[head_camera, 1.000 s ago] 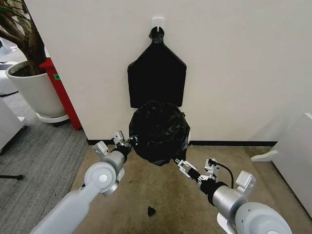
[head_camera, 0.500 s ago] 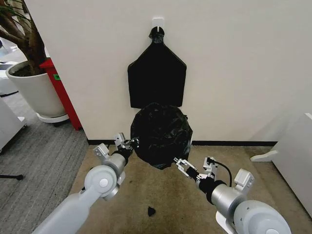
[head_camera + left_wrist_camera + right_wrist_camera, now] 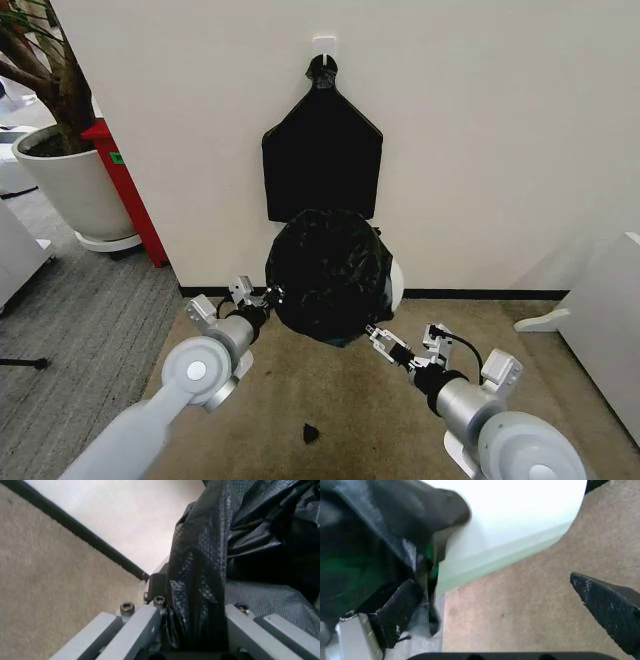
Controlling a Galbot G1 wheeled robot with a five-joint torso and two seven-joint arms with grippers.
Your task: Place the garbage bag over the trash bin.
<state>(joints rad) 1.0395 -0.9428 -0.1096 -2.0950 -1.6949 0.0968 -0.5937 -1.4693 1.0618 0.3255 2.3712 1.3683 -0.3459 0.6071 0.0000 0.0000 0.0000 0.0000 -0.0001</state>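
Bag draped on bin at wall; left holds, right free.

The bag (image 3: 328,275) sat over the bin (image 3: 396,283) against the wall. Left gripper (image 3: 262,297) was clamped on the bag's left edge. Right gripper (image 3: 384,342) stood spread wide, holding nothing, just below the bag's right hem; bin rim (image 3: 510,536) lay ahead of it.

Trash bin (image 3: 397,283): almost wholly hidden beneath the garbage bag (image 3: 328,274); only a pale sliver shows at centre right of the head view. Plant pot (image 3: 62,180), upper left: in full view, only the plant above it cut off by the frame edge. Left claw (image 3: 262,297): fingertips buried in bag folds. Small dark scrap (image 3: 311,433) on the floor, lower centre: too small to identify.
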